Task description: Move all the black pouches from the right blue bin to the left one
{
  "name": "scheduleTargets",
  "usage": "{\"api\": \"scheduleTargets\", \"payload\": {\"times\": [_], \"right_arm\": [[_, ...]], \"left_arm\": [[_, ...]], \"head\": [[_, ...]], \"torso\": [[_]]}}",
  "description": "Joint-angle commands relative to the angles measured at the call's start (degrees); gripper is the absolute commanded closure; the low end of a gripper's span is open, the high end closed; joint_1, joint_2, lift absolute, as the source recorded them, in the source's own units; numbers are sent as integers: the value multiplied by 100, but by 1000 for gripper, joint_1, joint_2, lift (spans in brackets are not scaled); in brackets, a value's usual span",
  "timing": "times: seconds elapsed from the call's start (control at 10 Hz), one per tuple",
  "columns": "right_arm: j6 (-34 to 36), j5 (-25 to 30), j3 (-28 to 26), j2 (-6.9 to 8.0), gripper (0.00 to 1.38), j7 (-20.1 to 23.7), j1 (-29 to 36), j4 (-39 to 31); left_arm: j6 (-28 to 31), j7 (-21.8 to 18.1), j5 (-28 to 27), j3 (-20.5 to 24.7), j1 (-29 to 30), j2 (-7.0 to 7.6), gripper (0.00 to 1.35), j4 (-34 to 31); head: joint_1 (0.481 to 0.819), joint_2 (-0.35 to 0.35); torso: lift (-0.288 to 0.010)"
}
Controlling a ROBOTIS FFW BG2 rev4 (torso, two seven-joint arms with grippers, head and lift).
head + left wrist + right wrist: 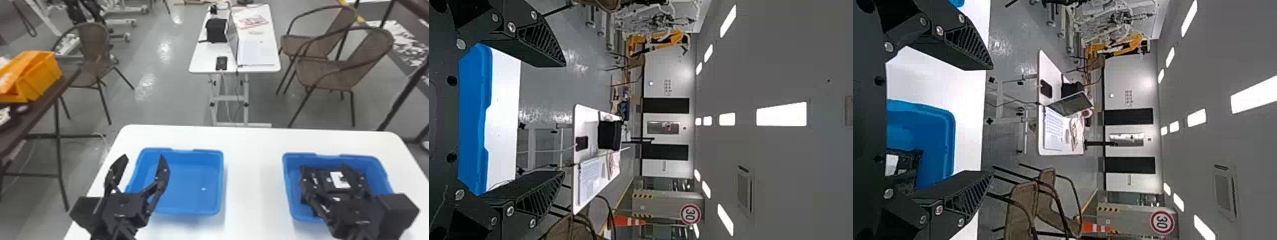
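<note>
In the head view, two blue bins sit side by side on a white table [252, 166], well apart. The black pouches [327, 182] that I can see are in the right blue bin [380, 178], and the top one has a white patch. They lie so close that I can't tell how many there are. The right gripper [324, 166] is in front of them in this view, with its two fingers spread wide. The left gripper [143, 157] is by the left blue bin [191, 194], and its fingers are wide too. I think the job is just at its start, and the next step is to pick up a pouch. If the right gripper goes down a bit off, a finger could bump the bin's edge and push the bin. The pouches look soft and dark, so it might grab two at once, or pinch just a corner and drop one on the table on the way over. In the left wrist view, there is nothing between the wide fingers, so that one holds no pouch. In the right wrist view, the fingers are far apart with no pouch in them. The pouches lie near one bin wall, so a finger may not fit in there and could get stuck.
</note>
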Motion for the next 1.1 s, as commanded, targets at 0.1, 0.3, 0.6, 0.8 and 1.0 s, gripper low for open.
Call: {"api": "scheduleTargets", "payload": {"times": [0.1, 0.3, 0.6, 0.8, 1.0], "right_arm": [[714, -209, -162, 0, 295, -68, -247, 18], [1268, -156, -566, -9, 291, -192, -573, 246], [1628, -182, -1058, -211, 291, 142, -1144, 1090], [1575, -103, -1296, -325, 294, 652, -1689, 1960], [1470, -112, -1507, -343, 294, 1136, -2234, 2971]], "left_arm": [[14, -3, 11, -2, -16, 0, 275, 0], [23, -12, 11, -2, -33, 9, 275, 0], [41, -30, 11, 7, -42, 0, 275, 9], [41, -47, 20, 16, -33, -9, 275, 9], [41, -56, 11, 24, -33, -9, 275, 18]], "head": [[695, 90], [695, 57], [695, -20], [695, -45], [695, -69]], "torso": [[10], [10], [10], [10], [10]]}}
